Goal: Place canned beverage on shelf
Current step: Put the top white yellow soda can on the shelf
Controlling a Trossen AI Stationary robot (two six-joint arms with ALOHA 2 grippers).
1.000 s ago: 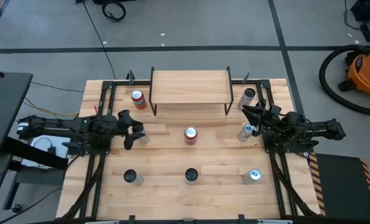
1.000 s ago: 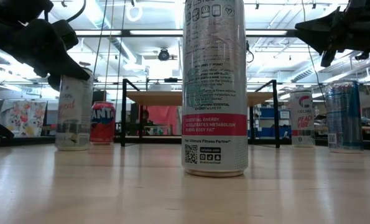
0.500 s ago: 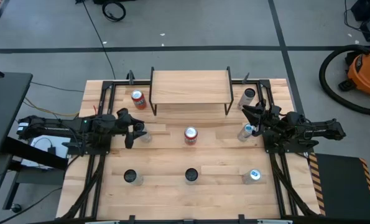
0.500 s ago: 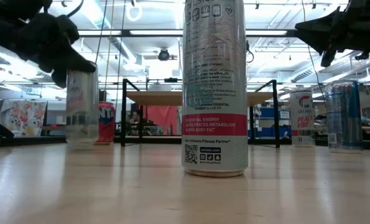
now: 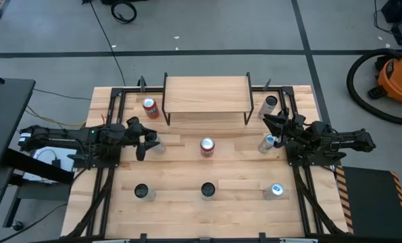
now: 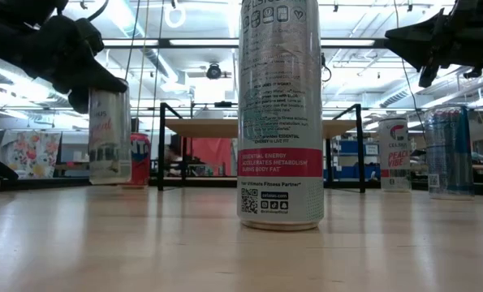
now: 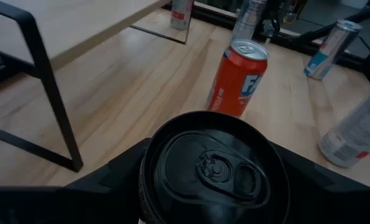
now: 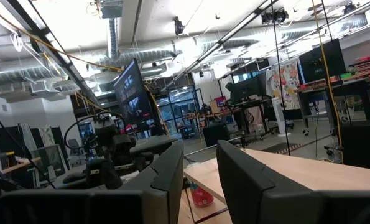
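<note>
My left gripper point(image 5: 148, 143) hovers over the table's left side, shut on a slim pale can with a black top point(image 6: 109, 138) point(image 7: 212, 171). The can's base hangs just above the tabletop. The shelf point(image 5: 206, 94) point(image 6: 249, 127), a light-wood board on thin black legs, stands at the far middle with nothing on it. My right gripper point(image 5: 268, 121) point(image 8: 200, 152) waits raised at the table's right side. It is open by a narrow gap with nothing in it. My left gripper pinches the slim can between its two fingers at the upper wall, just under the black rim point(image 7: 172, 134). The fingers point(image 6: 83, 69) come from the table's left, slanting slightly down. The can hangs about upright, lifted clear of the table.
A red can point(image 5: 150, 108) stands left of the shelf and another red can point(image 5: 207, 146) point(image 7: 235, 78) at mid-table. Two cans point(image 5: 269, 104) point(image 5: 267, 142) stand near my right gripper. A row of three point(image 5: 141, 192) point(image 5: 207, 191) point(image 5: 276, 190) lines the near side.
My left gripper has tipped its fingers up a little. The slim can, which stood on the table, is now lifted just clear and has shifted slightly toward the table's middle. My right arm has kept still.
</note>
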